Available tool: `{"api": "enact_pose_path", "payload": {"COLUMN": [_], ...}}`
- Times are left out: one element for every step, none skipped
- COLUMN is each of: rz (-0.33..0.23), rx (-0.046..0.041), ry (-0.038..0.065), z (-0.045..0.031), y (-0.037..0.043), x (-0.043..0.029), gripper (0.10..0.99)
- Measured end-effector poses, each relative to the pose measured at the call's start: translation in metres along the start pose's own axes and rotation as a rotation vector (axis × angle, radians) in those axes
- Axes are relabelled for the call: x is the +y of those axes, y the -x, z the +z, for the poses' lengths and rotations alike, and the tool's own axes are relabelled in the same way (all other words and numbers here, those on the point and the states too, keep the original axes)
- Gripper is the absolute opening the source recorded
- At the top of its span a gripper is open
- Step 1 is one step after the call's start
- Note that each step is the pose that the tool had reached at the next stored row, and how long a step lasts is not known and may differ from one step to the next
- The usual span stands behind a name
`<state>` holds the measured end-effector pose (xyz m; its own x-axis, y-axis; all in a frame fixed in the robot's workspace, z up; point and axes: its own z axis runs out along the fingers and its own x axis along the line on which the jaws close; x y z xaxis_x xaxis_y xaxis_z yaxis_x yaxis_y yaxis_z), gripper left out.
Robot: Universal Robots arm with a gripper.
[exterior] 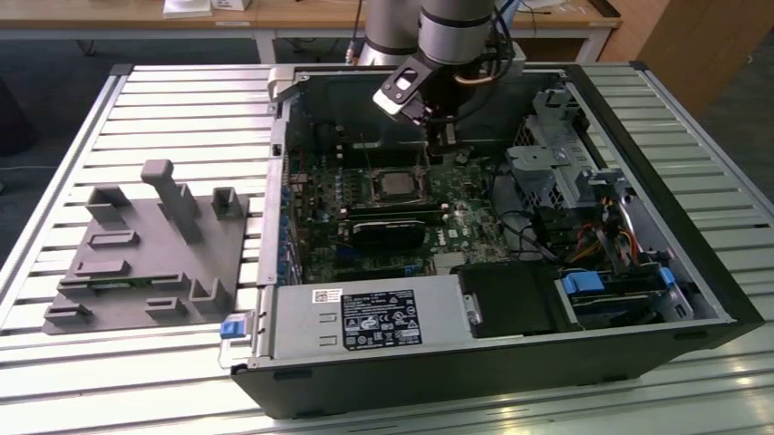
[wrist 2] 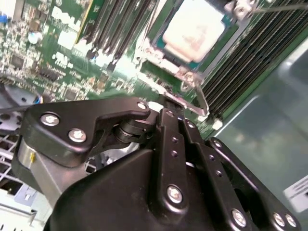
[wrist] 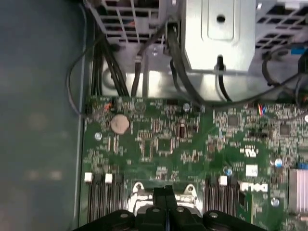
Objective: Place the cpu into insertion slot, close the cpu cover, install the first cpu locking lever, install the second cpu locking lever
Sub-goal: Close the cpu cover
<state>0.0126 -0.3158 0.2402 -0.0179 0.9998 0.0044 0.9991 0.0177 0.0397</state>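
Inside an open computer case (exterior: 484, 381) on a slatted table (exterior: 181, 109), the arm (exterior: 454, 23) reaches down from above. Its gripper (exterior: 443, 138) hangs just beside the cpu (exterior: 396, 184), on the side away from the black card (exterior: 387, 228). We see the cpu lying flat in the insertion slot (wrist: 139, 190), its pale top framed by the cpu cover (wrist 2: 151, 54), which appears to lie down over its edges. In the first wrist view the fingers (wrist: 161, 195) are pressed together with only a seam between them, and we see nothing gripped. A thin metal lever (wrist 2: 202, 98) runs out from the cpu's edge toward the fingertips; we cannot tell whether they touch it. Room is tight here: rows of memory slots (wrist 2: 250, 62) crowd the cpu on two sides, and the metal drive cage (wrist: 221, 33) stands near. Beyond the motherboard (wrist: 163, 144) edge nearer to the cpu, a bare case panel (wrist: 38, 120) leaves open space. A grey fixture (exterior: 145, 254) sits well apart from the cpu, outside the case.
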Motion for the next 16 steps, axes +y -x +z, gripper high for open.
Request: {"api": "enact_pose_path", "payload": {"rz": [0.000,0.000,0.000,0.000,0.000,0.000,0.000,0.000,0.000,0.000,0.000,0.000,0.000,0.000,0.000,0.000], "rx": [0.0001,0.0000,0.0000,-0.0001,0.0002,0.0001,0.0000,0.0000,0.0001,0.0000,0.0000,-0.0001,0.0000,-0.0001,-0.0002,-0.0002], "ry": [0.000,0.000,0.000,0.000,0.000,0.000,0.000,-0.001,-0.001,-0.002,-0.002,-0.002,-0.002,-0.002,-0.002,-0.003], "z": [0.0001,0.0001,0.0001,0.0002,0.0006,0.0012,0.0020,0.0030,0.0041,0.0052,0.0063,0.0072,0.0078,0.0081,0.0083,0.0084], "y": [-0.0001,-0.0001,-0.0002,-0.0003,-0.0004,-0.0003,-0.0003,-0.0003,-0.0003,-0.0003,-0.0003,-0.0003,-0.0003,-0.0004,-0.0004,-0.0004], "x": [-0.0015,-0.0032,-0.0048,-0.0063,-0.0069,-0.0070,-0.0071,-0.0072,-0.0074,-0.0078,-0.0090,-0.0120,-0.0148,-0.0168,-0.0184,-0.0199], "gripper": [0.106,0.106,0.106,0.106,0.106,0.106,0.106,0.106,0.106,0.106,0.106,0.106,0.106,0.106,0.106,0.106]}}
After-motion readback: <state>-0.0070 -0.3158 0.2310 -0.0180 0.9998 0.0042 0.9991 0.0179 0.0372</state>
